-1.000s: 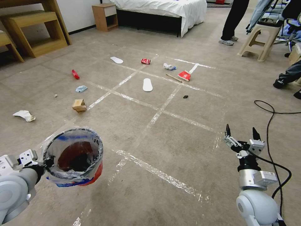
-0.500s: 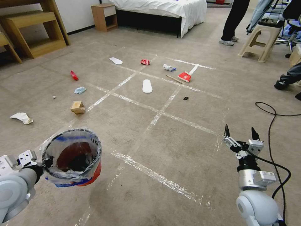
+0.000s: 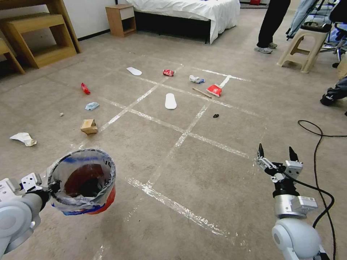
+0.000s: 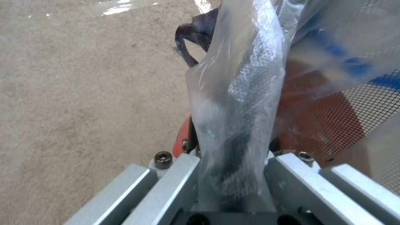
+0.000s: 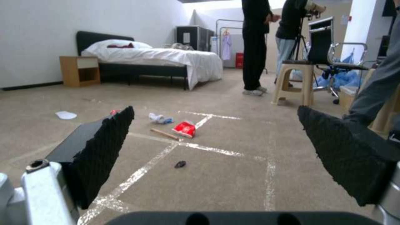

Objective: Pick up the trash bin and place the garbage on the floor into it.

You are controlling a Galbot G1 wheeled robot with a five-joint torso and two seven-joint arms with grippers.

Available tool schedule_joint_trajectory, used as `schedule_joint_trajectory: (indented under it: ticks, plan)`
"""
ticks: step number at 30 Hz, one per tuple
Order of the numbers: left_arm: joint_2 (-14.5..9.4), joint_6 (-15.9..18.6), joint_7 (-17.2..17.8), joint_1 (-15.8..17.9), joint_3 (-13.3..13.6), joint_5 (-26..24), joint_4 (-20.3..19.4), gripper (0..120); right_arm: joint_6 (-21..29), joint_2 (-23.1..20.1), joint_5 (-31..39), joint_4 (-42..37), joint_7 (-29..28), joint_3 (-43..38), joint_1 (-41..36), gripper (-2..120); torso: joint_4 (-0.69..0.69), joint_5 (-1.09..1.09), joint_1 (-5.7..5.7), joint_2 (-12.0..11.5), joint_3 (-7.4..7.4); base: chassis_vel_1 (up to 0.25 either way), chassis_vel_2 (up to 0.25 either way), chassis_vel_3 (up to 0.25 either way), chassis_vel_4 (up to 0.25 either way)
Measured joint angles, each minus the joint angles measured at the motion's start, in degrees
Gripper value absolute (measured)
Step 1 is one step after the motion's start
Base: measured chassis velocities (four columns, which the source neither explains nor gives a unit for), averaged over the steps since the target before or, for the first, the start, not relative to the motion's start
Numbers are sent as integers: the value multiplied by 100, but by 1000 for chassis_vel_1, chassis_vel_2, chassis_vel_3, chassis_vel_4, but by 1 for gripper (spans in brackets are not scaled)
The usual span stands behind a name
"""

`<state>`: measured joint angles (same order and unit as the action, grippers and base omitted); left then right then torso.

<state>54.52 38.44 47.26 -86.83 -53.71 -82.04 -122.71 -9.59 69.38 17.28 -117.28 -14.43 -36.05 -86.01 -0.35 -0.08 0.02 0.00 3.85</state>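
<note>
with the left gripper [image 3: 54, 186] clamped on the rim of the red trash bin [image 3: 84, 181] held above the carpet [image 3: 202, 169], and the right gripper [image 3: 275, 156] wide open and empty, garbage lies well ahead, nearest the black scrap [image 3: 215, 116], forward-left of the free pincer.

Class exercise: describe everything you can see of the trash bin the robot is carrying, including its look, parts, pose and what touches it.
The trash bin is a small round red bucket lined with a clear plastic bag printed in blue, the bag folded out over its rim. It is held upright above the carpet at the robot's left, mouth open upward, with something dark at its bottom. The left claw is shut on its bagged rim; the left wrist view shows a red mesh wall.
</note>
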Motion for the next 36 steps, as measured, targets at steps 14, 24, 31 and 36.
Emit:
schedule_joint_trajectory:
  ticks: [14, 24, 31, 36]
  plan:
    - [-29, -39, -112, 22, 11, 135, 130, 1, 9, -6, -68, 20, 6, 33, 6, 100, 0, 0, 0, 0, 0, -72, 62, 65, -59]
    - [-23, -52, -136, 31, 9, 192, 201, 1, -26, -70, -4, 19, 68, 73, 15, 100, 0, 0, 0, 0, 0, -87, 94, 94, -96]
    - [-42, -69, -156, 56, 44, 224, 237, 1, -47, -117, 10, 20, 105, 99, 20, 100, 0, 0, 0, 0, 0, -74, 70, 70, -72]
    - [-73, -73, -167, 76, 68, 233, 266, 1, -55, -136, -21, 26, 129, 126, 17, 100, 0, 0, 0, 0, 0, -51, 58, 56, -70]
